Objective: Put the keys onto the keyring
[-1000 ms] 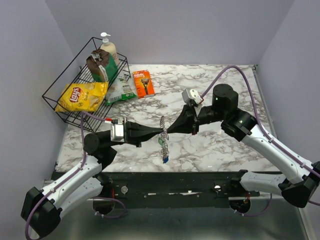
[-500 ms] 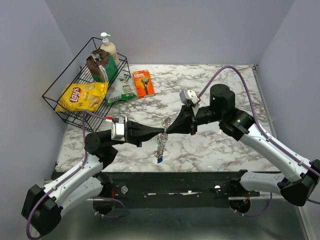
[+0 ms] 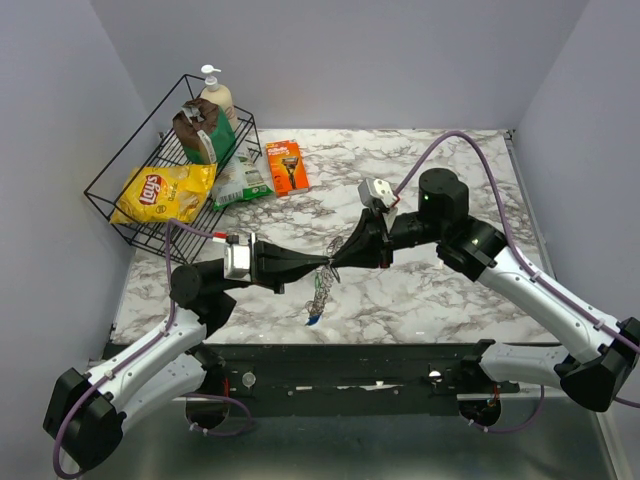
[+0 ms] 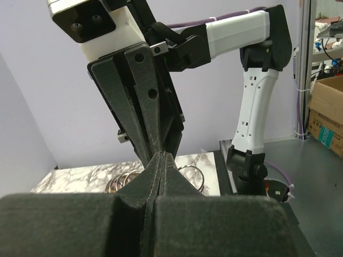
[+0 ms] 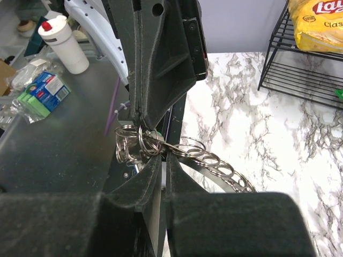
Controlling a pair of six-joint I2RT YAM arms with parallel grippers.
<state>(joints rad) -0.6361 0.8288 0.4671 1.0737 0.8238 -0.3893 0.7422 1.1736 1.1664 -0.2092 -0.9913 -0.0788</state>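
Note:
My left gripper (image 3: 326, 265) and right gripper (image 3: 334, 264) meet tip to tip above the front middle of the marble table. Both are shut on the keyring (image 3: 322, 283), a bunch of grey wire loops that hangs below them. A key with a blue tag (image 3: 314, 319) dangles at its lower end. In the left wrist view my jaws (image 4: 159, 155) are pressed together, with ring loops (image 4: 124, 180) showing on either side. In the right wrist view my jaws (image 5: 163, 154) pinch a loop, and a chain of rings (image 5: 228, 170) curves off to the right. The other keys are hard to tell apart.
A black wire basket (image 3: 128, 217) at the back left holds a yellow chips bag (image 3: 165, 192), a soap bottle (image 3: 216, 97) and a green bag. An orange razor pack (image 3: 288, 166) lies beside it. The table's front edge is just below the hanging keys.
The hanging keyring has swung down and to the left, and the blue tag has shifted left. Both grippers stay joined, and the right arm has edged slightly left.

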